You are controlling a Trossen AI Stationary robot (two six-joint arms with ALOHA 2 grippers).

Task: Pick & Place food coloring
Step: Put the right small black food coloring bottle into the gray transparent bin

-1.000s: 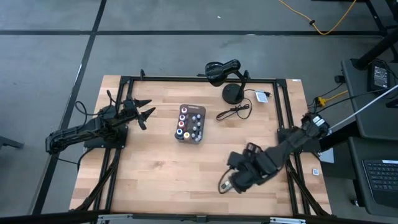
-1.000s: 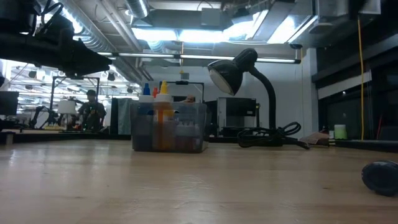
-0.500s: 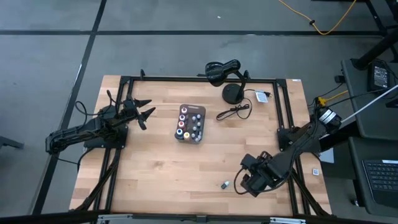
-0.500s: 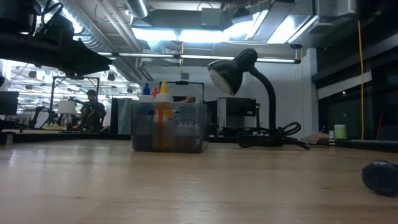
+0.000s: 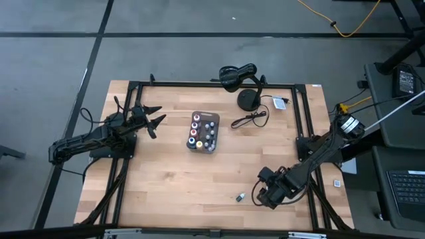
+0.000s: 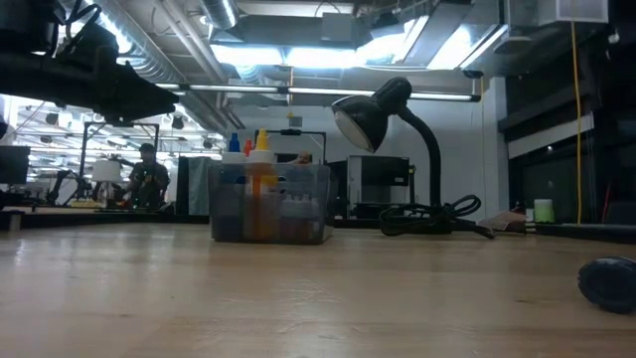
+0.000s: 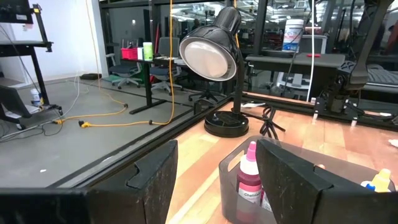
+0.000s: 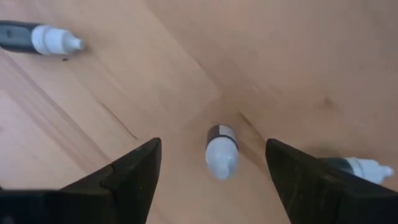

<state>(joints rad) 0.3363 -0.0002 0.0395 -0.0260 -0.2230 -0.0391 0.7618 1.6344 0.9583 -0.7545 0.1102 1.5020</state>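
The food coloring bottles stand upright in a gray tray (image 5: 202, 131) at mid-table, also in the low view (image 6: 268, 204). A pink-filled one (image 7: 250, 177) shows in the left wrist view. My left gripper (image 5: 154, 118) hovers open left of the tray (image 7: 217, 149). My right gripper (image 5: 260, 196) is open near the table's near right corner. A loose bottle (image 5: 240, 197) lies on its side just left of it. The right wrist view (image 8: 212, 146) shows three white-capped bottles lying on the wood: one (image 8: 221, 148) between the fingers' lines, one (image 8: 37, 37) farther off, one (image 8: 364, 168) to the side.
A black desk lamp (image 5: 238, 75) with a round base (image 5: 249, 99) and a coiled cable (image 5: 249, 119) stands at the far edge, right of the tray. Bare wood (image 5: 172, 179) spreads between the tray and the near edge. A black frame (image 5: 302, 119) rims the table.
My right gripper has drawn back toward the table's right edge from where it stood a second ago. A small bottle now lies uncovered on the wood at that spot. The left arm, tray and lamp have not moved.
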